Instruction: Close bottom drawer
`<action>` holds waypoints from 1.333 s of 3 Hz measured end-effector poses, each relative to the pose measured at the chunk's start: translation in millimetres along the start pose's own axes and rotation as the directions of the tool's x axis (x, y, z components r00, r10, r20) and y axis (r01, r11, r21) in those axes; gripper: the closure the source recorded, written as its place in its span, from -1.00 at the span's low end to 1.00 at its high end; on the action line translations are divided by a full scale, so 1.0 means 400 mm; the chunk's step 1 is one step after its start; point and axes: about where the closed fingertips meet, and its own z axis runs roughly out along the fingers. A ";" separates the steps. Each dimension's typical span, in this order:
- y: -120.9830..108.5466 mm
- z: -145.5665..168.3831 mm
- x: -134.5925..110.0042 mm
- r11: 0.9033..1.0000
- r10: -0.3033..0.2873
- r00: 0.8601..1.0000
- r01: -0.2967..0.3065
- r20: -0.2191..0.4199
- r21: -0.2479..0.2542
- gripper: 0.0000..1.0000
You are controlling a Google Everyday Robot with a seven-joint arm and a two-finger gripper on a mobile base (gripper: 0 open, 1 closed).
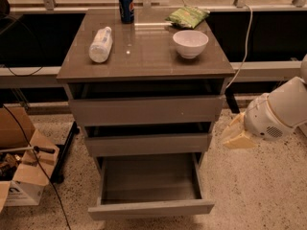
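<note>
The bottom drawer (151, 208) is pulled far out of the grey cabinet; its shallow grey box shows empty inside. Its flat front faces the lower edge of the view. The middle drawer (146, 143) and the top drawer (146, 109) above it stand slightly out. My gripper (236, 134) comes in from the right on a white arm and hangs beside the cabinet's right side, level with the middle drawer, above and to the right of the bottom drawer. It touches nothing that I can see.
On the cabinet top (144, 56) lie a plastic bottle (100, 44), a blue can (126, 6), a green bag (187, 16) and a white bowl (190, 43). Cardboard boxes (19, 166) and cables sit on the floor at left. A white cable (245, 37) hangs at right.
</note>
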 end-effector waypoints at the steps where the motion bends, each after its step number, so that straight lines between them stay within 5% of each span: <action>1: -0.019 0.111 0.015 0.999 0.016 0.994 -0.012 0.104 -0.047 1.00; 3: -0.065 0.408 0.079 0.974 0.124 0.938 -0.053 0.324 -0.219 1.00; 4: -0.065 0.408 0.079 0.974 0.124 0.938 -0.053 0.324 -0.219 1.00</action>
